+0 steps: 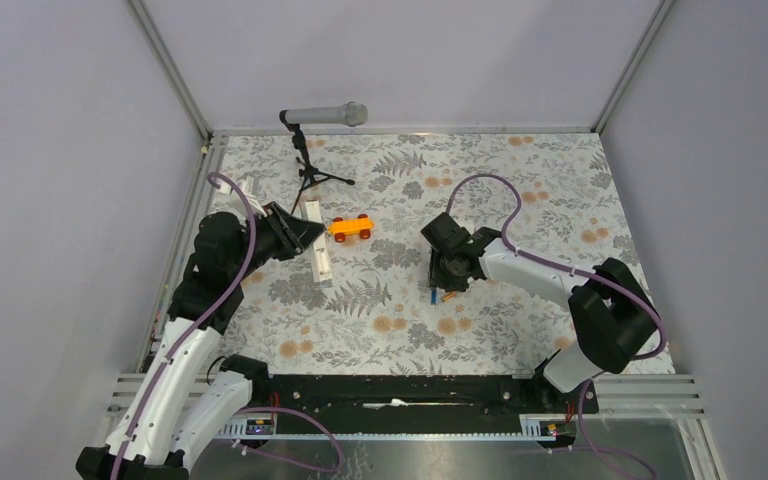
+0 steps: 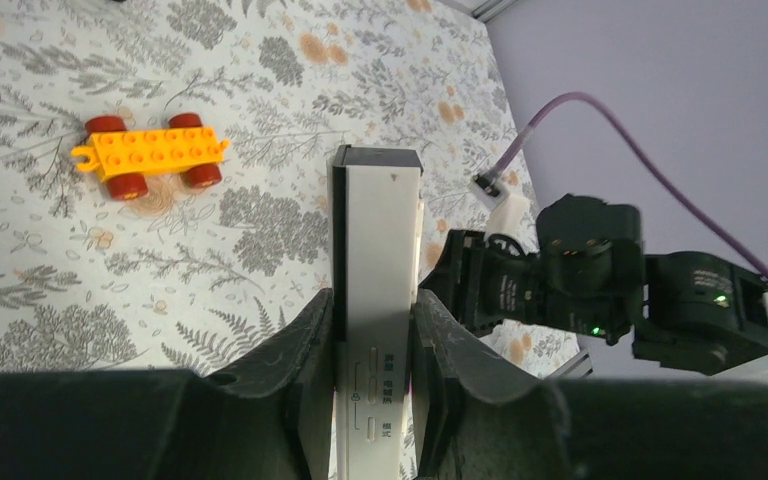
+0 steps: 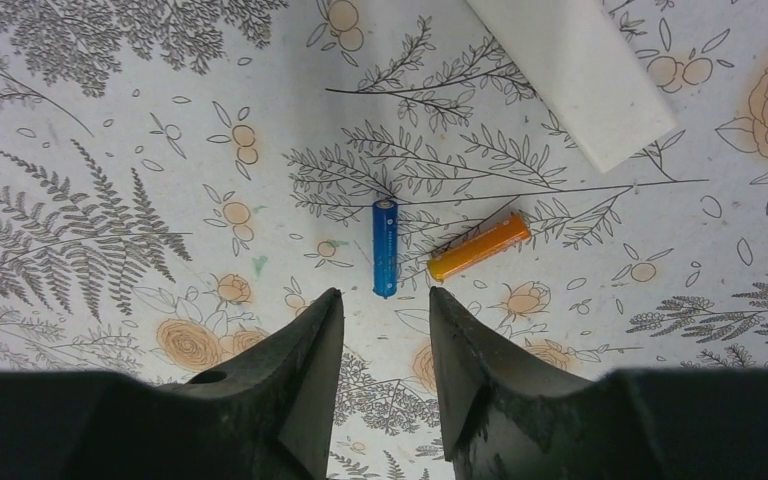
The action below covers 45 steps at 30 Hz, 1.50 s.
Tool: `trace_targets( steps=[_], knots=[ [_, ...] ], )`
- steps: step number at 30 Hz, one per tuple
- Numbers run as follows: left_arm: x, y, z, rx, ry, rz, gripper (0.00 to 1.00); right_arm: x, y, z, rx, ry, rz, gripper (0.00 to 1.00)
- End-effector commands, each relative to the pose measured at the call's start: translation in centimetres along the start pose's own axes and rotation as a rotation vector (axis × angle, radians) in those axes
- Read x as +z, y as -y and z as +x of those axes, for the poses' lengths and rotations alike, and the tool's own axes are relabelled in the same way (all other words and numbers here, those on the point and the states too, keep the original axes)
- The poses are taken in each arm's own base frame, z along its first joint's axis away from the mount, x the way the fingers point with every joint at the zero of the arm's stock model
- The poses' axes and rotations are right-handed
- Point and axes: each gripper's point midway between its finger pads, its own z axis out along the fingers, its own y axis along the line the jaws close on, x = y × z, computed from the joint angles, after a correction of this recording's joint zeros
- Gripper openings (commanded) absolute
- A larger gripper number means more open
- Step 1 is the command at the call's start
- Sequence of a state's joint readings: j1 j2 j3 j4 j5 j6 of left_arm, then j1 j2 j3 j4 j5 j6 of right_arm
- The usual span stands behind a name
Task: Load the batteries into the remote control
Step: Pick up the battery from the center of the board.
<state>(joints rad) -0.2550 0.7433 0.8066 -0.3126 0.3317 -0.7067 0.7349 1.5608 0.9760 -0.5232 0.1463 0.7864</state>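
Right gripper: jaws apart, empty, above the patterned table. Blue battery lies just past the fingertips, with the orange battery near it, not touching. Flat white cover lies further out. Left gripper: clamped on the remote control. Toy car lies beyond, to the left.
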Motion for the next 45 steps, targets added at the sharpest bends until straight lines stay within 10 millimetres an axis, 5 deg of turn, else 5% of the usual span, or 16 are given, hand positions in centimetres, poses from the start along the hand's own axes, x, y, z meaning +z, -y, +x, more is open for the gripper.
trace_targets(
  steps=[1,7,17,24,45],
  knots=[
    [-0.2,0.2,-0.5,0.032,0.052,0.034,0.0,-0.7,-0.5,-0.9,-0.029,0.002,-0.005,0.43],
    [-0.1,-0.7,0.3,0.038,0.031,0.006,0.0,-0.3,0.4,-1.5,-0.023,-0.015,0.054,0.41],
    [-0.4,-1.0,0.8,0.026,0.022,0.001,0.0,1.7,-2.7,-0.9,-0.1,-0.098,-0.068,0.34],
    [-0.8,-1.2,1.1,0.031,0.019,-0.009,0.0,2.3,-0.3,-1.5,-0.132,-0.08,0.118,0.28],
    [-0.4,-1.7,1.8,0.035,-0.007,-0.01,0.0,3.8,0.1,1.9,-0.138,-0.204,0.121,0.28]
  ],
)
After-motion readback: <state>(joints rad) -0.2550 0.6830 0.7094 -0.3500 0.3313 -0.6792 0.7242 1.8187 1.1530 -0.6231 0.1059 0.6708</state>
